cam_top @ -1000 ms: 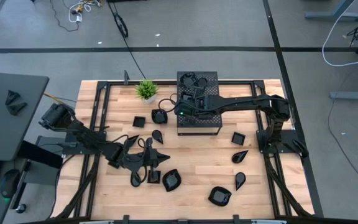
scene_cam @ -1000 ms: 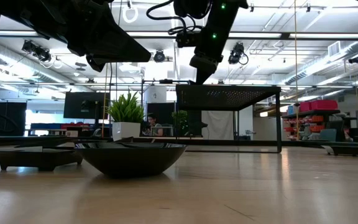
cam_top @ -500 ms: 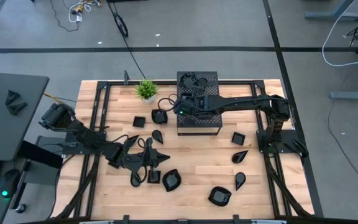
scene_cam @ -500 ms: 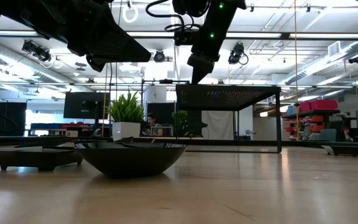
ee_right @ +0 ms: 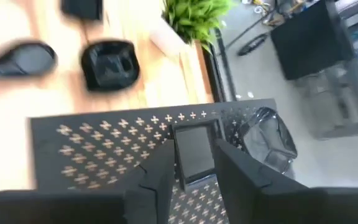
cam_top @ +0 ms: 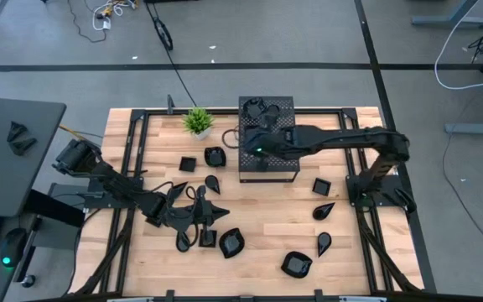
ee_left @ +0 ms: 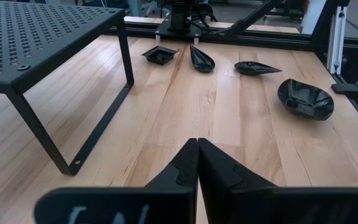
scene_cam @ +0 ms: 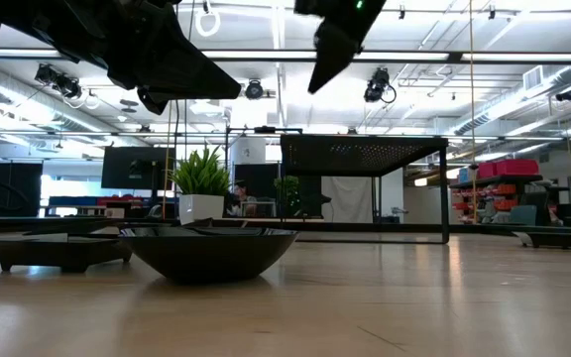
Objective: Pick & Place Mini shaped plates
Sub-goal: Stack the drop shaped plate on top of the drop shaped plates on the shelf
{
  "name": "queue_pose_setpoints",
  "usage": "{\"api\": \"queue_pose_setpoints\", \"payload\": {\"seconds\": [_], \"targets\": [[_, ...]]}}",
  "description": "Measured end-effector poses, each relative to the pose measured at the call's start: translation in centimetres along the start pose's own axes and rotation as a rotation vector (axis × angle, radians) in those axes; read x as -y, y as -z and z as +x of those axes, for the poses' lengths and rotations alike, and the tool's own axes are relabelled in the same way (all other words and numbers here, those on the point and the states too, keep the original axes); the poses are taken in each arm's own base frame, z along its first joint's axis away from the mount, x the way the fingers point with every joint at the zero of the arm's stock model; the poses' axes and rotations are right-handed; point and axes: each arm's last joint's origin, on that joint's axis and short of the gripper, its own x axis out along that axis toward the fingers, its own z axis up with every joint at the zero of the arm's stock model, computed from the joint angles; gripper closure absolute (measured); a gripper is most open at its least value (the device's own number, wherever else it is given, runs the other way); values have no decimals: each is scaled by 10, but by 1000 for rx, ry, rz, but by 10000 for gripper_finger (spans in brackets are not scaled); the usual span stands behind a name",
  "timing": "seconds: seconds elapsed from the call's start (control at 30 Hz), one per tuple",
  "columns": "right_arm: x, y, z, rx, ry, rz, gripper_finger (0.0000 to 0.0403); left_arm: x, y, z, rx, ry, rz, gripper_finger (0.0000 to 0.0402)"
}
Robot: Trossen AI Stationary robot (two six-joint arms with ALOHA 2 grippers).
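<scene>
Small glossy black plates lie scattered on the wooden table, among them a square one [cam_top: 188,164], a teardrop one [cam_top: 212,181] and a rounded one [cam_top: 297,265]. My right gripper [cam_top: 254,143] hangs open above the top of the black perforated box [cam_top: 267,164]. In the right wrist view a square plate [ee_right: 194,158] lies flat on the box top below the parted fingers, and another plate [ee_right: 269,140] lies beside it. My left gripper [ee_left: 197,155] is shut on nothing, low over the table's near left part.
A small green potted plant [cam_top: 197,122] stands at the far edge, left of the box. Plates [ee_left: 305,98] lie ahead of my left gripper, and the box's leg [ee_left: 98,130] stands close beside it. A black frame [cam_top: 141,117] edges the table.
My right gripper has risen from just over the box top and has drawn back a little toward the table's right edge. The left arm has kept still.
</scene>
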Motion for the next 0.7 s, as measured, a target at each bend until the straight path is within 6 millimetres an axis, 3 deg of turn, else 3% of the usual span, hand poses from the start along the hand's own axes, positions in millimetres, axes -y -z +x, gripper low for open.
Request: {"api": "queue_pose_setpoints", "payload": {"seconds": [0.13, 0.27, 0.47, 0.7], "targets": [[3, 2, -29, 54, -70, 131, 292, 1, 0, 0, -3, 11, -1, 388], [-11, 5, -58, 100, -144, 233, 303, 1, 0, 0, -10, 32, -2, 388], [-72, 22, -88, 199, -269, 224, 316, 2, 0, 0, -13, 45, -12, 388], [-153, 52, -109, 359, -468, 225, 325, 2, 0, 0, -13, 44, -23, 388]]}}
